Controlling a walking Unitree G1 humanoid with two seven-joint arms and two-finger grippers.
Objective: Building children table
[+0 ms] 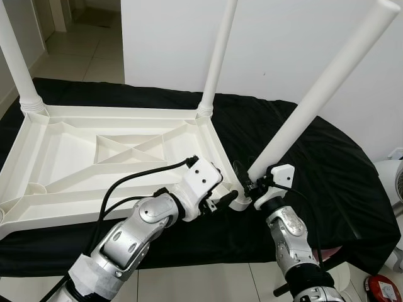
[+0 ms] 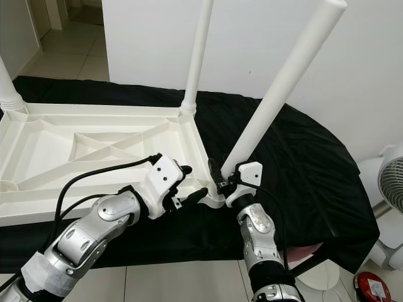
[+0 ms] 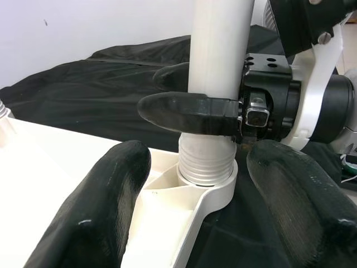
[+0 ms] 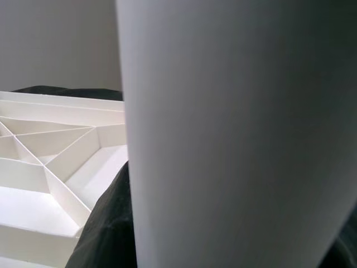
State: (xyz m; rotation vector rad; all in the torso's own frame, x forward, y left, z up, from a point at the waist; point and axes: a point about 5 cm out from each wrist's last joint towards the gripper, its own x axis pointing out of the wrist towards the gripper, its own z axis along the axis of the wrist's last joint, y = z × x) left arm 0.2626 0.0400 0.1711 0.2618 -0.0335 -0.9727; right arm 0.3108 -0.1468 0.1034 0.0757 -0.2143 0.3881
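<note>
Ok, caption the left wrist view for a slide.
Right gripper clamps the white table leg, threads entering the tabletop's corner socket.

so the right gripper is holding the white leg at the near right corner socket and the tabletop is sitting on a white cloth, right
Not quite: the cloth is black, as the left eye view shows. The rest holds: the right gripper is shut on the white leg at the near right corner socket of the upturned tabletop.

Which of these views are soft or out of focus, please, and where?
Right wrist view: the table leg looms close, a featureless soft blur. Left wrist view: the left gripper's fingers are fairly sharp in the foreground, the leg's thread sharp. Both eye views look sharp and evenly lit.
</note>
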